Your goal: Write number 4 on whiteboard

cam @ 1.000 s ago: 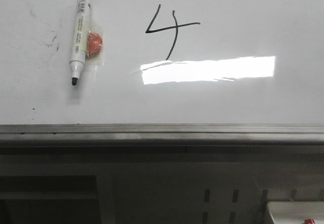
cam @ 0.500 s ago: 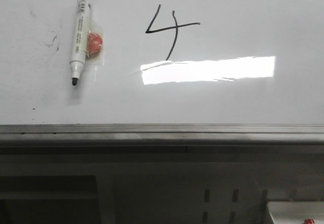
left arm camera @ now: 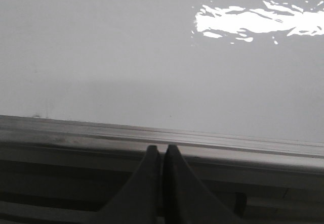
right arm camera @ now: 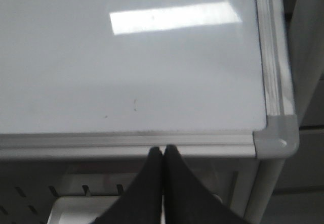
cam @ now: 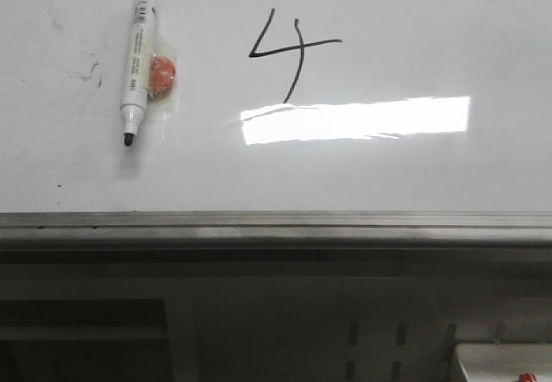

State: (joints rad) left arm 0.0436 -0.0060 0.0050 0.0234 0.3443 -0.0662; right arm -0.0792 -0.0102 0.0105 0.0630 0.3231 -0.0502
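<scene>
The number 4 is drawn in thin black strokes on the whiteboard, just above a bright light reflection. A white marker with a black tip lies uncapped on the board at the left, with an orange piece in clear wrap beside it. My left gripper is shut and empty, hanging before the board's grey edge strip. My right gripper is shut and empty at the edge strip near the board's corner. Neither gripper shows in the front view.
Faint black smudges mark the board's left part. Below the edge strip is a grey slotted metal frame. A white box with a red bit sits low at the right.
</scene>
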